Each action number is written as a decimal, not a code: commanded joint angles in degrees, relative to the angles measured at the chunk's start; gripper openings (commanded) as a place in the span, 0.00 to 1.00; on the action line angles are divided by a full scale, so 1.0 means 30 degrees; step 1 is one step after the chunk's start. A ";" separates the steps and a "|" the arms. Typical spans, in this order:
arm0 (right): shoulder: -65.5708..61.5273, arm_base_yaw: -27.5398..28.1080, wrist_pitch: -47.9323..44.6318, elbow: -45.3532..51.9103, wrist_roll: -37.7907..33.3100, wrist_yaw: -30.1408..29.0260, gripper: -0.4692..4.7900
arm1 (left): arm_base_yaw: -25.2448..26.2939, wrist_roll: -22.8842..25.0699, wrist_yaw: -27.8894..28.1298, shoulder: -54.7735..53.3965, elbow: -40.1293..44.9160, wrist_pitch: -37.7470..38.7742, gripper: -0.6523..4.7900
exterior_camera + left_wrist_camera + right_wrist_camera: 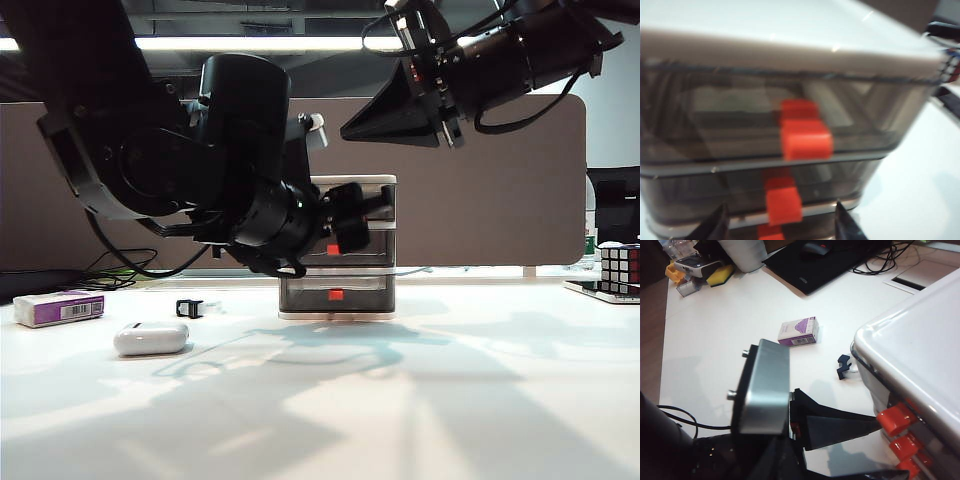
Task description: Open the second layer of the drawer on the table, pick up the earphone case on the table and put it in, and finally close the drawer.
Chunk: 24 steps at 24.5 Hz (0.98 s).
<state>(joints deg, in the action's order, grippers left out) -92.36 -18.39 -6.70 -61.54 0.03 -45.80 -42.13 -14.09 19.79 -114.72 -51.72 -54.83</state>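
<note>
left arm (200,160) hides much of the drawer (375,280); left pincer (780,222) fingertips cut off, drawer front blurred.

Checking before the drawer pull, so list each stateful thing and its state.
second layer of the drawer: shut.
top drawer: shut.
bottom drawer: shut.
earphone case: lid closed, lying on the table.
left claw: open, at the middle tab.
right claw: raised above the cabinet, opening unclear.

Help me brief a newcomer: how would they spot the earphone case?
On the white table, look left of the three-tier drawer, nearer the camera. The earphone case is a glossy white pebble, unlike the white-and-purple box and small black clip behind it.
</note>
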 commanded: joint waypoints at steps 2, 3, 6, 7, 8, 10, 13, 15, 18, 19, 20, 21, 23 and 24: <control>-0.0270 -0.0029 -0.0291 -0.0087 0.0197 -0.0277 0.08 | 0.0000 0.0087 0.0845 -0.0131 -0.0146 0.0233 0.60; -0.0357 -0.0029 -0.0284 -0.0095 0.0219 -0.0284 0.08 | -0.0007 0.0044 0.1064 -0.0328 -0.0197 0.0248 0.60; -0.0386 -0.0029 -0.0299 -0.0102 0.0459 -0.0277 0.08 | -0.0670 -0.0379 0.3016 -0.0685 -0.0204 0.0233 0.60; -0.0386 -0.0029 -0.0299 -0.0109 0.0510 -0.0277 0.08 | -0.0852 -0.0386 0.3679 -0.0714 -0.0204 0.0204 0.60; -0.0386 -0.0029 -0.0291 -0.0138 0.0517 -0.0277 0.08 | -0.1093 -0.0386 0.4248 -0.0823 -0.0211 0.0007 0.60; -0.0386 -0.0029 -0.0342 -0.0168 0.0532 -0.0270 0.08 | -0.1501 -0.0452 0.4772 -0.1457 -0.0219 -0.1552 0.59; -0.0386 -0.0029 -0.0291 -0.0160 0.0678 -0.0270 0.08 | -0.1545 -0.0459 0.5100 -0.2353 -0.0219 -0.3075 0.59; -0.0444 -0.0029 -0.0277 -0.0168 0.1020 -0.0233 0.08 | -0.1545 -0.0503 0.5887 -0.2608 -0.0219 -0.3191 0.59; -0.1042 -0.0007 -0.0262 -0.0255 0.1086 0.0372 0.08 | -0.1486 -0.0954 0.5756 -0.2616 -0.0277 -0.3526 0.59; -0.1166 -0.0007 -0.0262 -0.0284 0.1078 0.0364 0.08 | -0.1479 -0.0954 0.5748 -0.2616 -0.0328 -0.3497 0.59; -0.1566 -0.0007 -0.0328 -0.0291 0.1086 0.0386 0.08 | -0.1413 -0.0947 0.5115 -0.2747 -0.0685 -0.3330 0.59; -0.1705 -0.0007 -0.0335 -0.0291 0.1086 0.0386 0.08 | -0.1362 -0.0940 0.4575 -0.2820 -0.0903 -0.3300 0.59; -0.1931 -0.0007 -0.0335 -0.0291 0.1100 0.0386 0.08 | -0.1377 -0.0481 0.4517 -0.3009 -0.1581 -0.2973 0.59; -0.1931 0.0000 -0.0342 -0.0291 0.1239 0.0386 0.08 | -0.1377 -0.0255 0.4677 -0.3024 -0.1836 -0.2718 0.59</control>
<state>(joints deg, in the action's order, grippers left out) -98.30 -18.37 -6.96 -62.00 3.07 -44.40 -46.11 -16.03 33.45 -123.81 -56.58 -63.68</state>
